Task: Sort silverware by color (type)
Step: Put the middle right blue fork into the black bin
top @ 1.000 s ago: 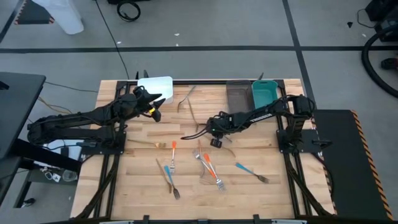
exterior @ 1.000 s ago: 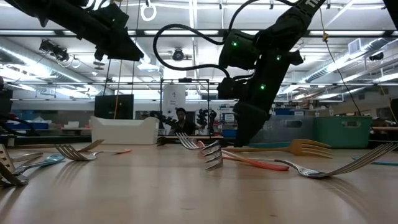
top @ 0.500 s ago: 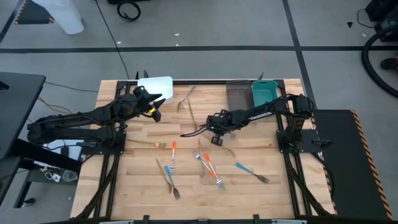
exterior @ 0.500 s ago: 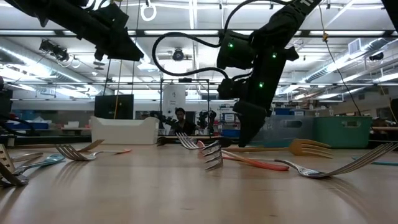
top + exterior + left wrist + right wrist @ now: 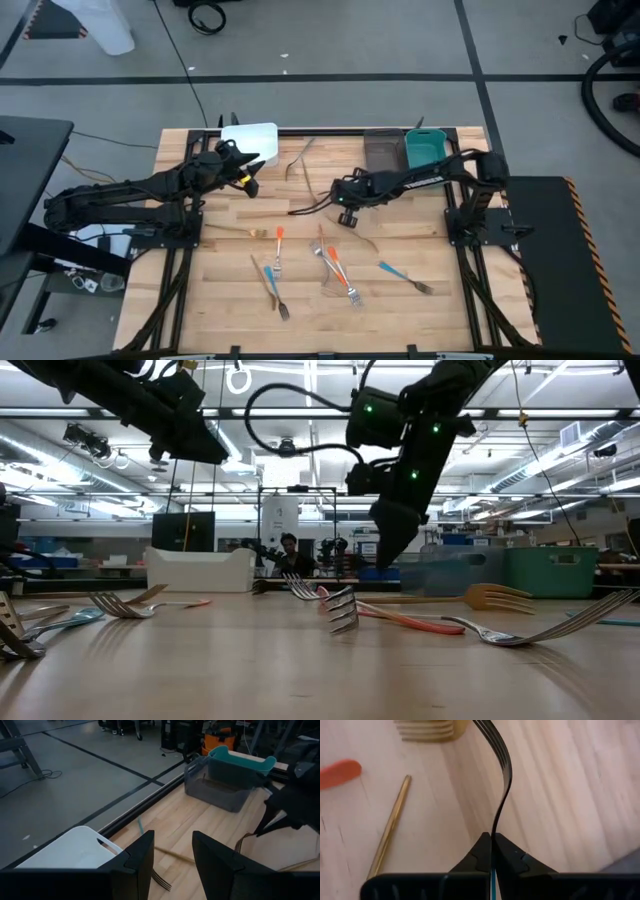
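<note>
- The right gripper (image 5: 345, 207) is closed on a dark fork (image 5: 501, 780), above the table (image 5: 420, 320).
- The left gripper (image 5: 247, 176) hangs open and empty near the white bin (image 5: 252, 140).

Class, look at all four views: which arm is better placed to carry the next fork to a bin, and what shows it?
The right. Its right gripper is already shut on a dark fork lifted above the table, near the grey bin. The left gripper hovers open and holds nothing, beside the white bin.
</note>
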Available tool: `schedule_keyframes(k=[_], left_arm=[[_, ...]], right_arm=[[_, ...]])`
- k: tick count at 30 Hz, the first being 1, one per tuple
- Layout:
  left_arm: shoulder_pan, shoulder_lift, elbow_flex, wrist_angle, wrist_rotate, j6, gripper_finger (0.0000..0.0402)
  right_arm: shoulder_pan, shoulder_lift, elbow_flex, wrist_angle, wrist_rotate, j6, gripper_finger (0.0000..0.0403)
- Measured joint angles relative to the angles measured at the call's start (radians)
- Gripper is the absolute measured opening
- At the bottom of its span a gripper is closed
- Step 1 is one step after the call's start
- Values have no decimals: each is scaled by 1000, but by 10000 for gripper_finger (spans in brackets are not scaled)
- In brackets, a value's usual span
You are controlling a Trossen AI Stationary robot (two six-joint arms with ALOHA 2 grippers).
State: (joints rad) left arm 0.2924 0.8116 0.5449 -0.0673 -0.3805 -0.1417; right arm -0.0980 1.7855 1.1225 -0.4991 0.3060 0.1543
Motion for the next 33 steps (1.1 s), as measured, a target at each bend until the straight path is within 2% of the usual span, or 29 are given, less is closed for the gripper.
schedule_keyframes(k=[14, 19, 27, 33], left_arm=[[0, 0, 0, 0, 0, 0, 141], [0, 0, 0, 0, 0, 0, 141], [0, 0, 0, 0, 0, 0, 141], [0, 0, 0, -2, 0, 0, 141]], right_arm=[[-45, -141, 0, -21, 25, -8, 14], [-75, -208, 0, -47, 72, -8, 14], [-129, -263, 1, -119, 208, -8, 14], [-184, -269, 1, -126, 226, -9, 14]])
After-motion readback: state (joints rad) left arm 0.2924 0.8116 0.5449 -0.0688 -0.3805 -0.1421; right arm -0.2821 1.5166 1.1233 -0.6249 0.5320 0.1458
